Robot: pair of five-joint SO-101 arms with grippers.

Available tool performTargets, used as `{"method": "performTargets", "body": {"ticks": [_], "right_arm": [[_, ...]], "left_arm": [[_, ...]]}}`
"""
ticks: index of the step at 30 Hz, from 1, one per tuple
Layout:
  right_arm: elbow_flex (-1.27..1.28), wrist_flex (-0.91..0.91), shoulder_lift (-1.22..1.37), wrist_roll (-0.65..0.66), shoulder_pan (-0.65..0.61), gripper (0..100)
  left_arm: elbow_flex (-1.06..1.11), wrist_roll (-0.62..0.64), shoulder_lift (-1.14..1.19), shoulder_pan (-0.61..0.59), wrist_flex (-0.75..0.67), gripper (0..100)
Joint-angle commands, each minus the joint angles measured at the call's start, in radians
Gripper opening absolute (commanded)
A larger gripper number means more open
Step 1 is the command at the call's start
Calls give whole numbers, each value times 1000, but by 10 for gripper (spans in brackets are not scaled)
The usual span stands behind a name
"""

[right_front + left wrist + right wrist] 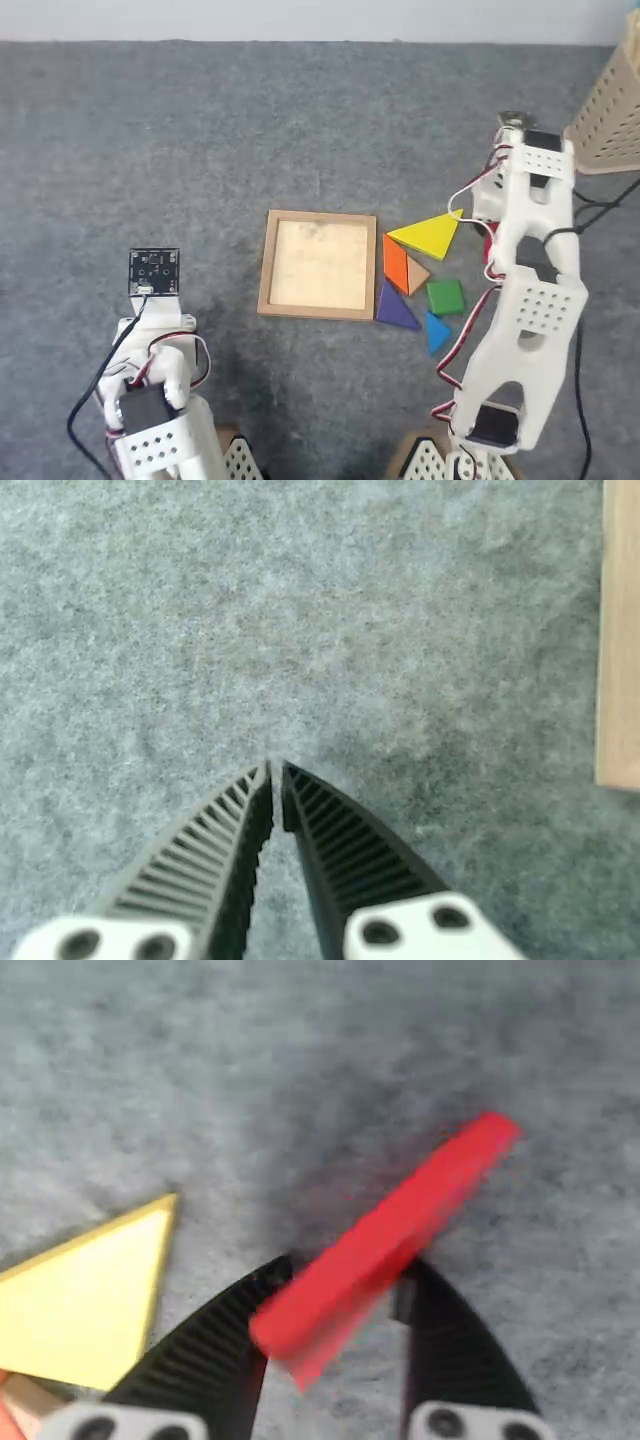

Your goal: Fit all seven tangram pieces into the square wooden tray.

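Observation:
The square wooden tray (268, 270) lies empty at the middle of the grey carpet. Just right of it sit a yellow triangle (430, 235), an orange triangle (394, 263), a tan triangle (418, 273), a green square (445, 297), a purple triangle (394, 308) and a blue triangle (436, 331). My right gripper (345, 1270) is shut on a red piece (390, 1235), held on edge and tilted above the carpet, beside the yellow triangle (85, 1295). My left gripper (272, 772) is shut on nothing, low over bare carpet left of the tray's edge (620, 630).
The right arm (525, 260) stretches along the right side, past the loose pieces. A perforated tan block (610, 110) stands at the far right corner. Open carpet lies left of and behind the tray.

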Motion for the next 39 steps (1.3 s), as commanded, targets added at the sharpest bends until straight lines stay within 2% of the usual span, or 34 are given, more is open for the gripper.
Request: {"method": "performTargets", "body": {"ticks": [1,3,8,14,21,25,32,35,39], "right_arm": [[0,19,10,6,7,53],[-3,21,-8,6,15,8],[2,70,-142,6,1,7],[118,105,-344,34,-125,7],[641,-217,-776,109,-346,7],[812,-398,-937,212,-492,7],[822,-601,-868,442,-705,7],[821,-670,-796,525,-739,7],[787,-673,-705,605,-743,7]], "left_arm": [[-7,-5,-14,-3,8,13],[-7,-5,-14,-3,8,13],[-7,-5,-14,-3,8,13],[-7,-5,-14,-3,8,13],[-7,-5,-14,-3,8,13],[-7,-5,-14,-3,8,13],[-7,-5,-14,-3,8,13],[-7,-5,-14,-3,8,13],[-7,-5,-14,-3,8,13]]}}
